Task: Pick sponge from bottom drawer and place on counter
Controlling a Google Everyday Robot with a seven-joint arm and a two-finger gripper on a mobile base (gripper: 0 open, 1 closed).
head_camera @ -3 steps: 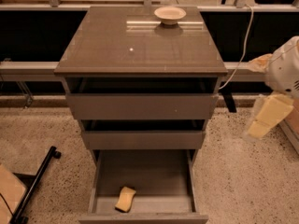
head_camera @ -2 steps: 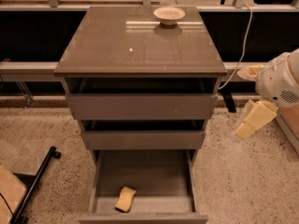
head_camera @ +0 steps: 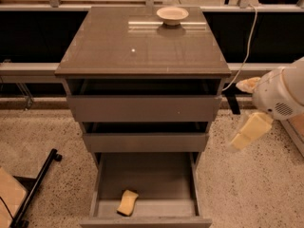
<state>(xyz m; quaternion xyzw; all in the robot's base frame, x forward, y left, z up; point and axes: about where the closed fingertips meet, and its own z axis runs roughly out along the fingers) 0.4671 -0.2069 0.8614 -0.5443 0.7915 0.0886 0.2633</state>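
The sponge (head_camera: 127, 202) lay untouched at seven o'clock in the open bottom drawer (head_camera: 145, 221), the gripper (head_camera: 250, 130) at three o'clock of the cabinet (head_camera: 142, 109), its jaws fully open; pickup and the counter (head_camera: 114, 44) remained.

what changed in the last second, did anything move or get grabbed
The claw, off to the right of the cabinet, moved down and to the left, toward the open bottom drawer. Nothing was grabbed or let go. The sponge lies in the same spot near the drawer's front, the bowl sits at the back of the counter as before, and the drawers are unchanged.
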